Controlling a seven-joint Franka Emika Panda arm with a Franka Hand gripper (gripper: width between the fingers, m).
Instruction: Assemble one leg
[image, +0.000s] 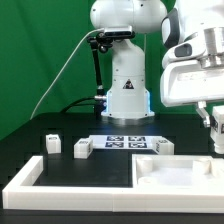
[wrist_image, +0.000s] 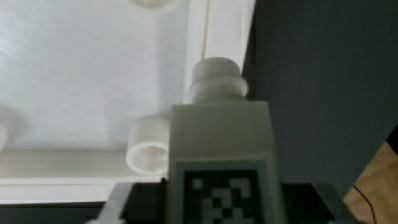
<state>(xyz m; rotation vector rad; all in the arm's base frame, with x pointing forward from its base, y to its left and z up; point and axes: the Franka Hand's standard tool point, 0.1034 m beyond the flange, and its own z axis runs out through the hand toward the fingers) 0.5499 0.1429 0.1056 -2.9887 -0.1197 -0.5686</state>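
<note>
End effector (image: 212, 132) hangs at about three o'clock in the exterior view, close above the right end of the wide white tray-shaped piece (image: 60, 186). It appears to be clamped on the leg (wrist_image: 217, 140). The wrist view is filled by this white post, with its black-and-white tag nearest the camera. Dark shapes flank the tag on both sides, though the fingers themselves are not clearly seen.

The leg's narrow rounded tip (wrist_image: 217, 72) points away from the camera. It sits over the raised rim where the tray-shaped piece meets the dark bench (image: 20, 150). A short round stub (wrist_image: 151, 155) shows inside the tray just beside the leg. Whether the two touch cannot be told.

In the exterior view, small tagged blocks (image: 82, 148) lie on the bench from nine o'clock through the centre towards three o'clock. They are loose and well apart from the end effector. The marker board (image: 125, 142) lies flat among them near the centre.

The step in hand looks like carrying the leg to its mounting point at the tray's corner. The round opening in the stub is likely the mounting hole. The next move likely calls for centring the tip over that point, keeping the post straight, lowering it gently, and then turning it to seat.
</note>
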